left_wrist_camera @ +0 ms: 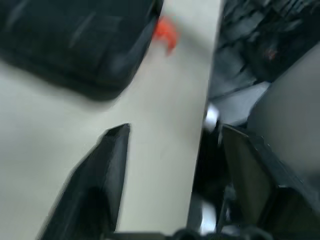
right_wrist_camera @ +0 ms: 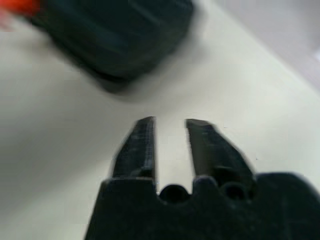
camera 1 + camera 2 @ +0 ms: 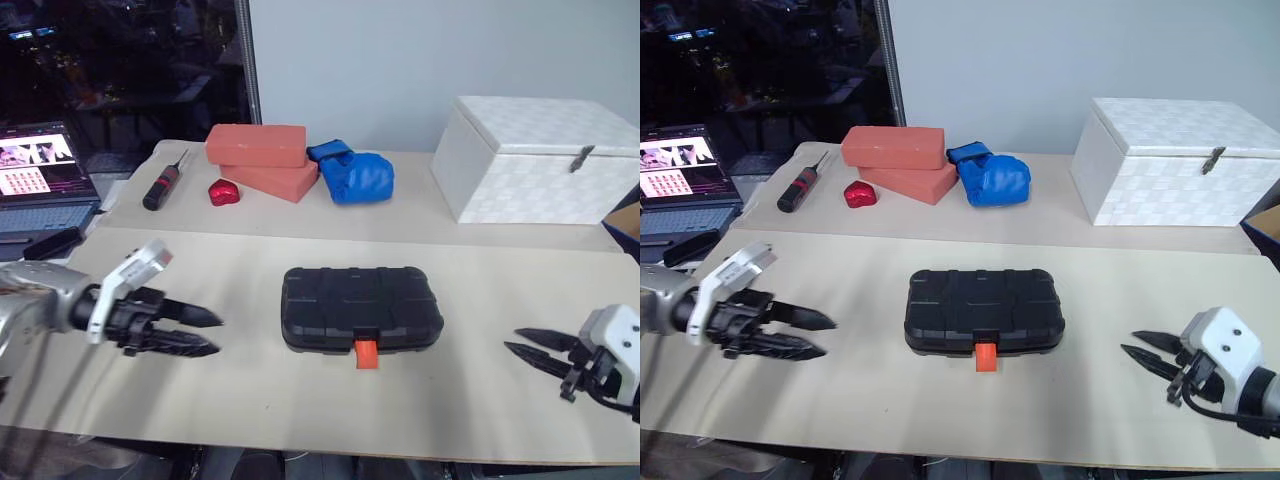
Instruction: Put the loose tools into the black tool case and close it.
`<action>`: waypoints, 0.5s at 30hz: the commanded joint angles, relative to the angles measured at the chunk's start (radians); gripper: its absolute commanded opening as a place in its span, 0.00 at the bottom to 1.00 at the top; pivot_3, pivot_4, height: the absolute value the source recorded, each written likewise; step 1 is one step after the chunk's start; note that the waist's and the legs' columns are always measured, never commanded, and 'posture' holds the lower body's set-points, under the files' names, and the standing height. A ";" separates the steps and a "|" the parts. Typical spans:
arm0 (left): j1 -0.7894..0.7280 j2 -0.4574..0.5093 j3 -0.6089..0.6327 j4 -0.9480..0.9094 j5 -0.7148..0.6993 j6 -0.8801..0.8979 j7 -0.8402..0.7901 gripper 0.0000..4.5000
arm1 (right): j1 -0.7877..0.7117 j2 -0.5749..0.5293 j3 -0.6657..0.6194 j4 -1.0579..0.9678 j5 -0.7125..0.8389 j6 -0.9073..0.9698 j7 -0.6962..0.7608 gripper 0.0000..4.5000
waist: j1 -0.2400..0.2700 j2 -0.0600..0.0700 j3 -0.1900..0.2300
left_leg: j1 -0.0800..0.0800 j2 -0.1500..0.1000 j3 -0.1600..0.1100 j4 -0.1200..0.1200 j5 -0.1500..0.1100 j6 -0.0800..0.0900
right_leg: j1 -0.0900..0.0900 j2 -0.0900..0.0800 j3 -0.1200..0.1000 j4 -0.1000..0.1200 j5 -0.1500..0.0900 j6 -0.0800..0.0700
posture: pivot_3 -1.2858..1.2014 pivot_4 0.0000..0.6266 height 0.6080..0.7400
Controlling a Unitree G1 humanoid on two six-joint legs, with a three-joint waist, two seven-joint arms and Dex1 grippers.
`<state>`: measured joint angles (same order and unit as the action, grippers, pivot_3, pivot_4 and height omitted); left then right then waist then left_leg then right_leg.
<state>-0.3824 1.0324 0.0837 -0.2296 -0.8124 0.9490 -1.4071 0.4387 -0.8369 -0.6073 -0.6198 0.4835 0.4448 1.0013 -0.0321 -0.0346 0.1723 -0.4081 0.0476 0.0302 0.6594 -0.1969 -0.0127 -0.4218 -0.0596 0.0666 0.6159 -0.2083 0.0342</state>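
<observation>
The black tool case (image 3: 362,305) lies closed in the middle of the beige table, its orange latch (image 3: 366,352) facing the front edge. A loose screwdriver is in view on the far table. My left gripper (image 3: 216,334) hovers to the left of the case, pointing toward it, open, with nothing between its fingers. In the left wrist view the case (image 1: 75,40) sits beyond the spread fingers (image 1: 112,150). My right gripper (image 3: 512,340) hangs to the right of the case near the front edge, partly open and empty, with a small gap between its fingers (image 2: 142,145).
On the far table stand a white box (image 3: 540,160), two red bricks (image 3: 258,145), a blue glove (image 3: 358,178), a small red object (image 3: 224,192) and a black-and-red screwdriver (image 3: 163,186). A laptop (image 3: 40,175) sits at far left.
</observation>
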 commanded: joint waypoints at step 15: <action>-0.189 -0.346 -0.496 0.216 0.504 -0.322 0.277 0.01 | -0.275 0.022 0.571 -0.065 -0.180 0.348 -0.427 0.00 | -0.004 -0.003 -0.008 | -0.007 -0.002 0.002 -0.001 0.001 0.008 | -0.002 0.002 0.004 0.001 -0.001 0.004 | 0.52 0.24 1.00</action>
<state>-0.6212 0.6580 -0.3366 -0.0820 -0.3956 0.6385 -1.1227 0.2083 -0.8274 -0.0569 -0.6998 0.3388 0.7513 0.6272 -0.0361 -0.0373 0.1648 -0.4152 0.0457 0.0324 0.6587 -0.1964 -0.0041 -0.4231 -0.0575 0.0708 0.6172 -0.2104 0.0384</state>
